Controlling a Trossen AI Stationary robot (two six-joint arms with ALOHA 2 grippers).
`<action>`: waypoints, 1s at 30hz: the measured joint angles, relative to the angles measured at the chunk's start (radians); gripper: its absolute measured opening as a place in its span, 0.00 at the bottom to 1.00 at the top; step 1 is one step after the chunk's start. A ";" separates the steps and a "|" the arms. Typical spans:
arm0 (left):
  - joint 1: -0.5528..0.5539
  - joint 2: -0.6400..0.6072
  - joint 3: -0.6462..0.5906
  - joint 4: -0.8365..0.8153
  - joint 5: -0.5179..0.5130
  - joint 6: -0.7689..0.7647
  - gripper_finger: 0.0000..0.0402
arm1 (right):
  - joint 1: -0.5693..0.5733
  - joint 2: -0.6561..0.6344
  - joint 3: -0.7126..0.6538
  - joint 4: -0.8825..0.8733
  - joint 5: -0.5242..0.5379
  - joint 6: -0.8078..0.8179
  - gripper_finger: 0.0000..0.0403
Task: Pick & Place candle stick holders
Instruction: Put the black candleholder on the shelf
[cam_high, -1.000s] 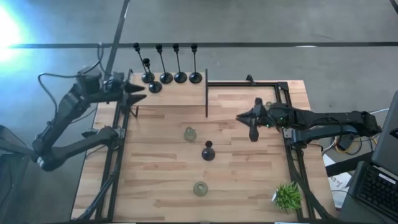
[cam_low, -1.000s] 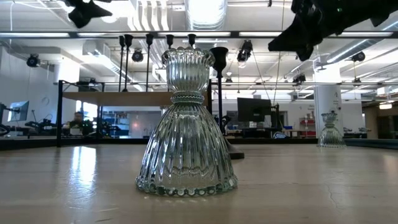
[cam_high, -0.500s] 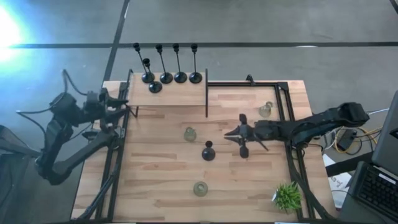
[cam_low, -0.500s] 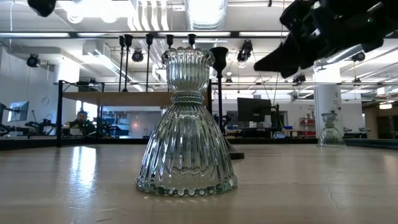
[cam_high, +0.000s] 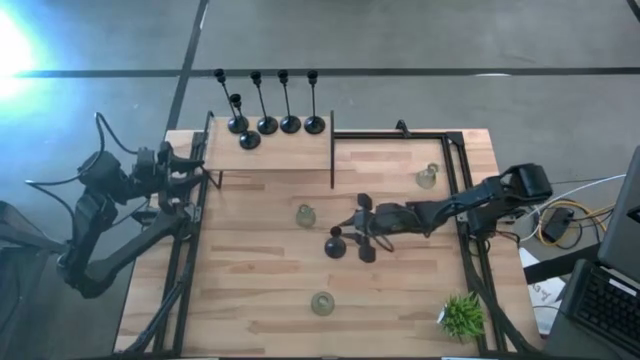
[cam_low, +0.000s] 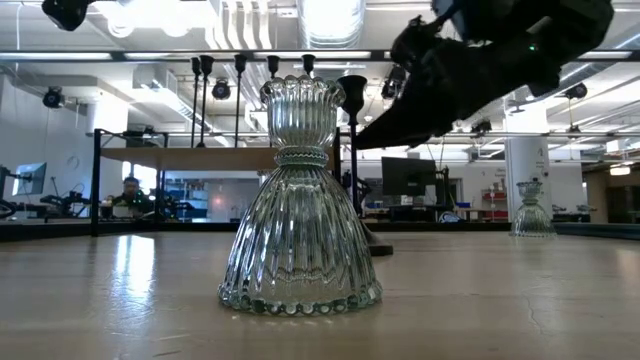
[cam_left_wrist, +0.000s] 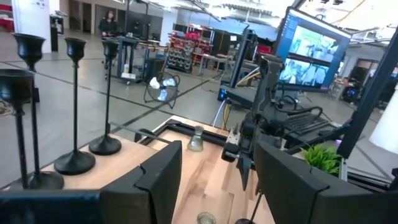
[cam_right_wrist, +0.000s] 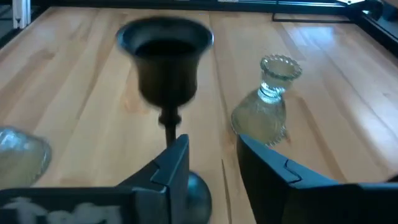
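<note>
A short black candle stick holder stands on its round base at the table's middle; the right wrist view shows its cup and thin stem. My right gripper is open and hangs just to the right of it, fingers pointing toward the table's left, with the holder just beyond the fingertips and not touched. Three glass holders stand on the table. Several black holders stand on a raised shelf. My left gripper is open and empty at the left edge.
The raised wooden shelf with the black holders fills the far left corner, with a black upright post at its right end. A small green spiky plant stands at the near right corner. Black frame rails run along the table's left and right edges.
My right gripper has gone toward the table's left edge and a little nearer, coming down beside the short black holder, opening. My left gripper drew back from the shelf toward the table's left edge, then kept still. No holder has moved.
</note>
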 joint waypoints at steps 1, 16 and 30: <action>0.000 0.000 0.000 0.000 0.000 0.000 0.51 | 0.000 0.014 0.015 0.000 -0.002 0.006 0.33; 0.000 -0.001 0.000 -0.003 0.011 0.003 0.51 | 0.000 0.082 0.146 -0.244 -0.120 0.069 0.40; 0.000 -0.001 0.000 -0.003 0.012 0.004 0.51 | 0.000 0.028 0.150 -0.263 -0.117 0.063 0.37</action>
